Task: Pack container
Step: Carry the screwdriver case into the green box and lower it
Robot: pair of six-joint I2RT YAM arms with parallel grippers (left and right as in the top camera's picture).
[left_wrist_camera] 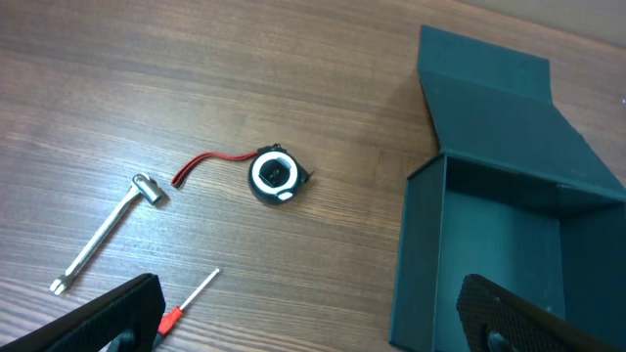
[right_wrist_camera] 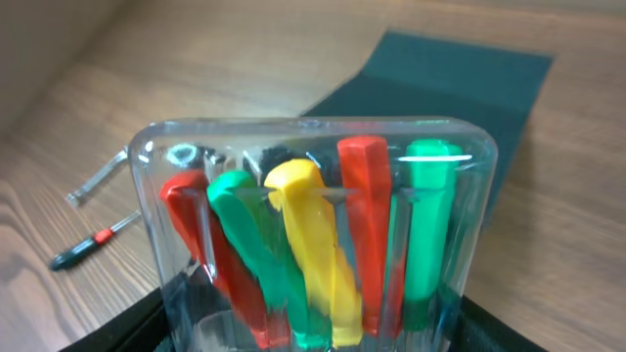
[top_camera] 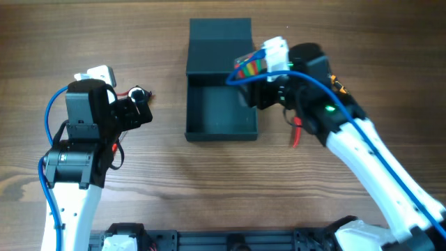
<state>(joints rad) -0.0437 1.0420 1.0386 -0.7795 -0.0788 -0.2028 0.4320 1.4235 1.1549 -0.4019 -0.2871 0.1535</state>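
The left jaws hang spread wide and empty over the tabletop (left_wrist_camera: 293,78). Just ahead lie a small red-handled screwdriver (left_wrist_camera: 191,301), a metal wrench (left_wrist_camera: 103,235) and a tape measure (left_wrist_camera: 276,174). The open container (top_camera: 209,104) sits mid-table between the arms. The right jaws clasp a clear case of coloured tools (right_wrist_camera: 313,235) over its right rear corner. Its lid (top_camera: 219,42) lies open behind.
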